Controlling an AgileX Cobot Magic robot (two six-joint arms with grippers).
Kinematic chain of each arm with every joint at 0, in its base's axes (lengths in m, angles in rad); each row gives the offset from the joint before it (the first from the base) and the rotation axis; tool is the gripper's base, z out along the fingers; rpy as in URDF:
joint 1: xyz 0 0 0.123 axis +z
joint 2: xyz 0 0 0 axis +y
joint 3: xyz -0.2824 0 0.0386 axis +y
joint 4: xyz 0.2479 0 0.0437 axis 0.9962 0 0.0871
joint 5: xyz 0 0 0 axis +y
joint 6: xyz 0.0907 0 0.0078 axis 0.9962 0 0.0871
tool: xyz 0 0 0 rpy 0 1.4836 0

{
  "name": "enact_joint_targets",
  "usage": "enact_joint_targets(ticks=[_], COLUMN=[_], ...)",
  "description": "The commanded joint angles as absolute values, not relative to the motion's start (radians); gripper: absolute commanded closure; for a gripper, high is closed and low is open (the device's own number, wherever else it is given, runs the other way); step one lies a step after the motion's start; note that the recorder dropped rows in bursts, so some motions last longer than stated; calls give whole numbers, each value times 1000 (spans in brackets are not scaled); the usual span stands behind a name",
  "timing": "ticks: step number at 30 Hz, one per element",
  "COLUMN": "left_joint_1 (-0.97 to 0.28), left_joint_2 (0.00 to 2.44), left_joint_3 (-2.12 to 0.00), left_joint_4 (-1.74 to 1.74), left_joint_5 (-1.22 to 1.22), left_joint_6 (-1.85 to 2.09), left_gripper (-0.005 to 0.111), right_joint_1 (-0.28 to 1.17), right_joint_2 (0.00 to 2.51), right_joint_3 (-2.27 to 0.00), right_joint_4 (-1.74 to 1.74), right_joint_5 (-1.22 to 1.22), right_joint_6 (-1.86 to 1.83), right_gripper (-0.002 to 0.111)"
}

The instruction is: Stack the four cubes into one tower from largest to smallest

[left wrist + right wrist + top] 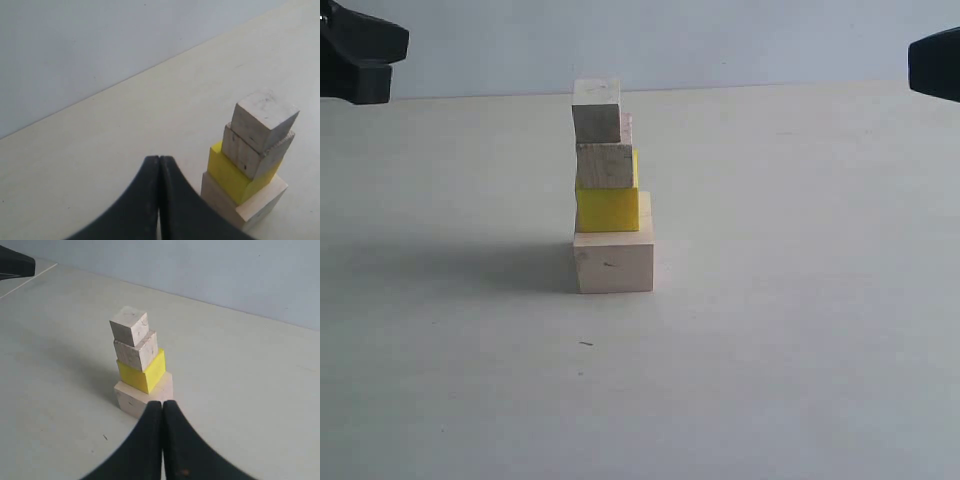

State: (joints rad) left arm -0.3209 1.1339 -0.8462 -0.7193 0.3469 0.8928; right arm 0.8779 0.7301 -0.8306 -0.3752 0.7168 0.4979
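The four cubes stand as one tower in the middle of the table. A large pale wood cube (613,262) is at the bottom, with a yellow cube (608,208) on it, a small wood cube (605,166) above that and the smallest wood cube (596,112) on top, each set toward the left. The tower also shows in the left wrist view (250,165) and the right wrist view (140,365). My left gripper (159,159) is shut and empty, raised at the far left (360,55). My right gripper (163,403) is shut and empty, raised at the far right (935,62).
The pale table (770,330) meets a light blue wall (720,40) at the back. A small dark speck (585,343) lies on the table in front of the tower.
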Motion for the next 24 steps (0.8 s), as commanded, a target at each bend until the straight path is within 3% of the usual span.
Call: enact_joint_targets(ticks=[1,7,19,24], left_joint_1=[-316,-232,140,188], left_joint_2=[1117,1065,784,669], left_joint_3=[-840,-840,-840,-840], left_joint_4=[-719,-719,-766,-766], left_joint_5=[347,374,480,498], left_joint_6=[897,903,901,901], left_gripper=[107,107,107,107], right_joint_1=[879,879,879,879], right_joint_2=[723,723,723,723], right_joint_3=[-825,-825,-825,-825], right_joint_4=[-378,-376,-376,-376], right_joint_5=[707,707,707,707], right_joint_6=[498,498,498,498], right_gripper=[108,108,108,108])
